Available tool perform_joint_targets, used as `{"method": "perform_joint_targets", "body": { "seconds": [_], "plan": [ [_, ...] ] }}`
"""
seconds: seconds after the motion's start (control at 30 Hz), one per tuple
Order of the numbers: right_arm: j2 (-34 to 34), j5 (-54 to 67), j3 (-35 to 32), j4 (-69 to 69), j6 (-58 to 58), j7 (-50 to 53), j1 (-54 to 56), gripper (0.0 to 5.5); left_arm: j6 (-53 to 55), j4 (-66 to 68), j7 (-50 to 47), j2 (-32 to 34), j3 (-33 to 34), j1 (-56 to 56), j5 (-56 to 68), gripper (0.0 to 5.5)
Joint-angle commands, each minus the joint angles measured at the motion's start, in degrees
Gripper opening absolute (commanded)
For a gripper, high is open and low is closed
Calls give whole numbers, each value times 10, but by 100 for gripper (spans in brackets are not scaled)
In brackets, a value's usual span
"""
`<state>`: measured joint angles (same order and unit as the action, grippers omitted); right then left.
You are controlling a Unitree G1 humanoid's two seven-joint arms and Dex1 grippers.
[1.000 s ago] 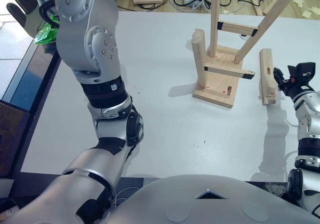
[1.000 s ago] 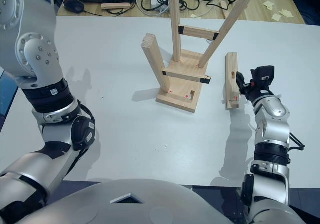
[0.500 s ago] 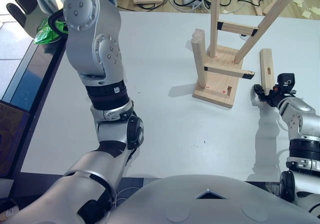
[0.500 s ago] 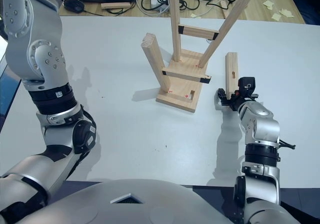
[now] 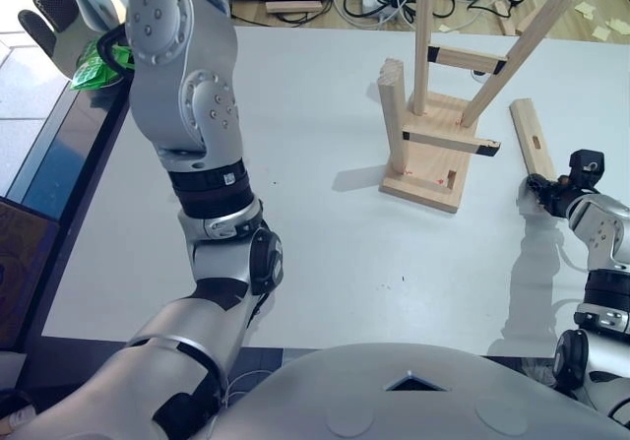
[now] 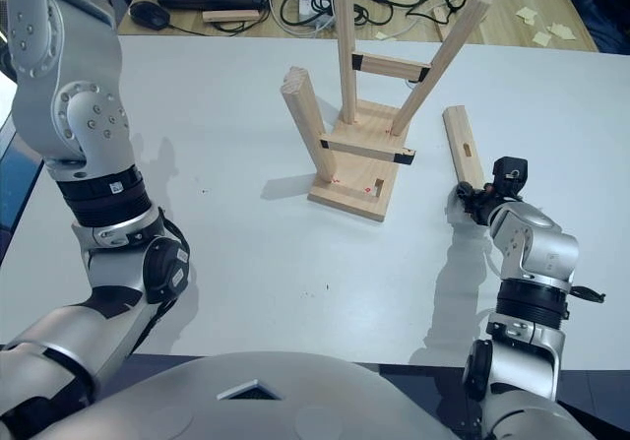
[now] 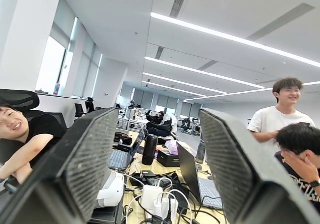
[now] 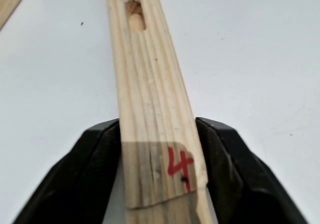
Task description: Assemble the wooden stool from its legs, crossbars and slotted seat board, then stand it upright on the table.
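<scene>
Where right gripper (image 6: 471, 200) is about to clamp, flat grained leg (image 8: 150, 83)

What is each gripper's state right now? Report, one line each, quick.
Left gripper: open, holding nothing.
Right gripper: closing on the leg lying on the table.

Right gripper (image 8: 159, 159) now straddles the loose leg (image 5: 533, 140), seemingly swung askew

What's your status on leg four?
Left gripper open, raised. Right gripper closing on loose leg, lying on table. Stool inverted, fourth slot free.
</scene>
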<state>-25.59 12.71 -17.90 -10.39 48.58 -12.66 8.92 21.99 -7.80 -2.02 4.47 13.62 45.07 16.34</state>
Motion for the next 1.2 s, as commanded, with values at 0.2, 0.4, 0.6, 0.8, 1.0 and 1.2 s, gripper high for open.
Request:
{"method": "perform_joint_targets", "body": {
  "seconds": [0.2, 0.4, 0.6, 0.8, 1.0, 1.2],
  "plan": [
    [57, -13, -7, -119, -74, 58, -28, 204, 21, 15, 8, 4, -11, 3, 17, 299],
    [70, -6, -24, -133, -126, 85, 4, 204, 18, 27, 13, 16, -8, 12, 13, 299],
    [61, -20, -42, -208, -274, 116, 54, 204, 4, 36, 22, 30, -13, 23, 6, 299],
    [63, -28, -46, -230, -405, 154, 96, 203, 1, 51, 34, 31, -19, 36, 6, 299],
    [69, -54, -27, -175, -448, 177, 73, 203, 4, 51, 44, 30, -23, 29, 9, 299],
    [39, -137, 21, -122, -515, 194, 85, 203, -15, 42, 41, 27, -20, 25, 5, 299]
  ]
}}
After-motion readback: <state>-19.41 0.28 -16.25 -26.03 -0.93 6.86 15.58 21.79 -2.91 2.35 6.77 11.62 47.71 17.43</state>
